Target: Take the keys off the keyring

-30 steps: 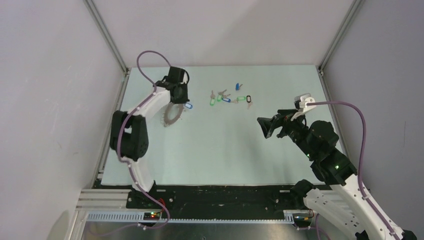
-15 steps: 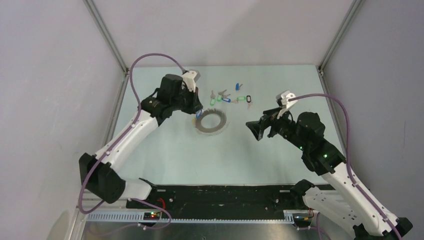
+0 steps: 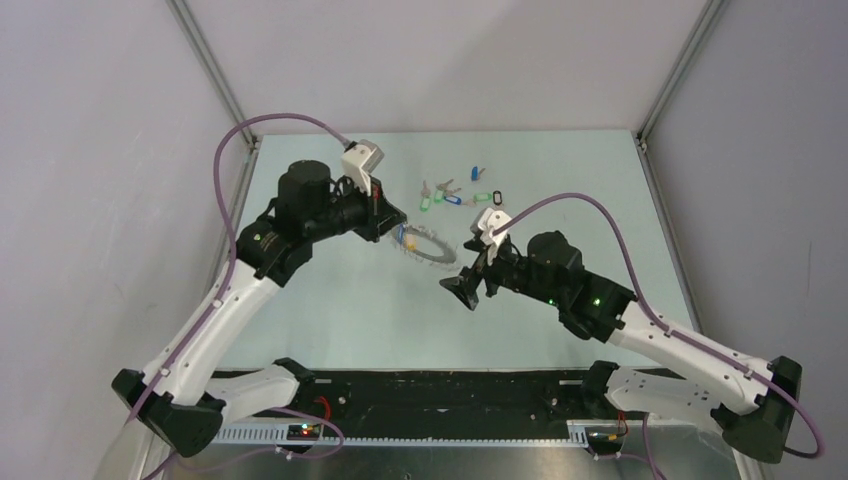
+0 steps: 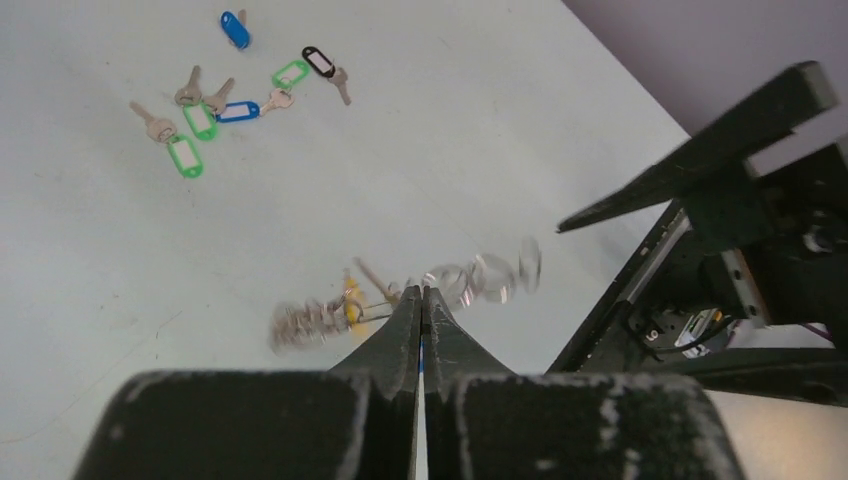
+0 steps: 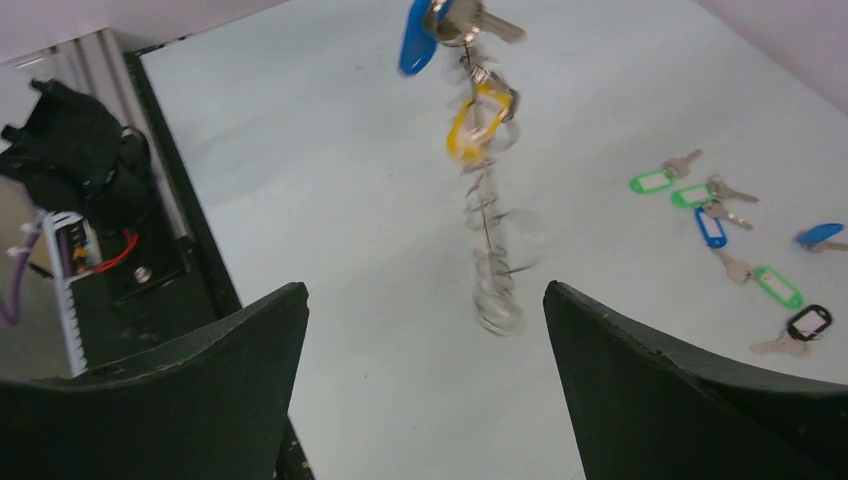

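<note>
Pale grey-green flat tabletop point(image 3: 330, 300) under everything. My L arm point(image 3: 240, 290), white links w/ black joints, reaches in from the near-left corner. My R arm point(image 3: 660, 335), same build, stretches in low from the near right.

L jaws are pressed together, clamped on the rim of the large thin silver metal keyring point(image 3: 428, 248), approx mid-tabletop. It hangs edge-on from that grip point(image 5: 485, 250) and looks lifted off the surface, though it's too blurred to be sure. R jaws are spread wide apart, holding nothing, just beside the ring on its near-right side, not touching. In the R wrist view the ring sits between my two black fingers point(image 5: 190, 400) but farther off.

Small silver keys fringing the ring point(image 4: 480, 280) are a smear, can't count them. A blue oblong plastic tag point(image 5: 415, 40) & a yellow one point(image 5: 475, 125) sit near the gripped end.

Loose tagged silver keys point(image 3: 455, 195) lie scattered toward the far edge, well apart from the ring: green point(image 4: 183, 157), blue point(image 4: 235, 28) & black point(image 4: 320, 60) tags
</note>
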Available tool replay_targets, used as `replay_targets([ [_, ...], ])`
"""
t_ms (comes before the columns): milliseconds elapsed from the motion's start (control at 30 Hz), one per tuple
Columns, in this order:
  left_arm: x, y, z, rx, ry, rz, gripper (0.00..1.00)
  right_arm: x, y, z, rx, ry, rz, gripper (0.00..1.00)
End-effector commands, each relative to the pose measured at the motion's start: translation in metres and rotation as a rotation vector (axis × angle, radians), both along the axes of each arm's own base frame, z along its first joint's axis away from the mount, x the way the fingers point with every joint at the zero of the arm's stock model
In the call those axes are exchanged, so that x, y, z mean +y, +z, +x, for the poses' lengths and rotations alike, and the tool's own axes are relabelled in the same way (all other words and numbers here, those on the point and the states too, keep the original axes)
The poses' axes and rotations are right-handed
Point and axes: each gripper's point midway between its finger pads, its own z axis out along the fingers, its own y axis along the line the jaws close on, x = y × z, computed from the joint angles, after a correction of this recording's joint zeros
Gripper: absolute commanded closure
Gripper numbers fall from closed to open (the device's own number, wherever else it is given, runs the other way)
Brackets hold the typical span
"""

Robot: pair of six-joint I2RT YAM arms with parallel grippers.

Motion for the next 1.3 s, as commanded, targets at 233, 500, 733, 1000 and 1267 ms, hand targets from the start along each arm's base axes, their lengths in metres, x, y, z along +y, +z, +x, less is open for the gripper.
replay_targets([
  [233, -0.011, 0.056, -0.032, -0.108, -0.109, -0.127, 1.0, 0.019, 0.04, 0.037, -0.175, -0.095, 0.13, 0.04],
  [500, -0.004, 0.075, -0.044, -0.155, -0.101, -0.162, 1.0, 0.032, 0.048, 0.027, -0.208, -0.003, 0.158, 0.03],
  [733, -0.004, 0.097, -0.056, -0.184, -0.137, -0.205, 1.0, 0.045, 0.043, 0.027, -0.219, 0.051, 0.155, 0.06],
  [1000, 0.008, 0.077, -0.037, -0.157, -0.003, -0.166, 1.0, 0.039, 0.019, 0.036, -0.09, -0.016, 0.08, 0.11],
  [1267, 0.039, -0.083, -0.008, 0.209, 0.337, 0.055, 0.42, -0.001, -0.078, 0.04, 0.33, -0.27, -0.093, 0.13],
])
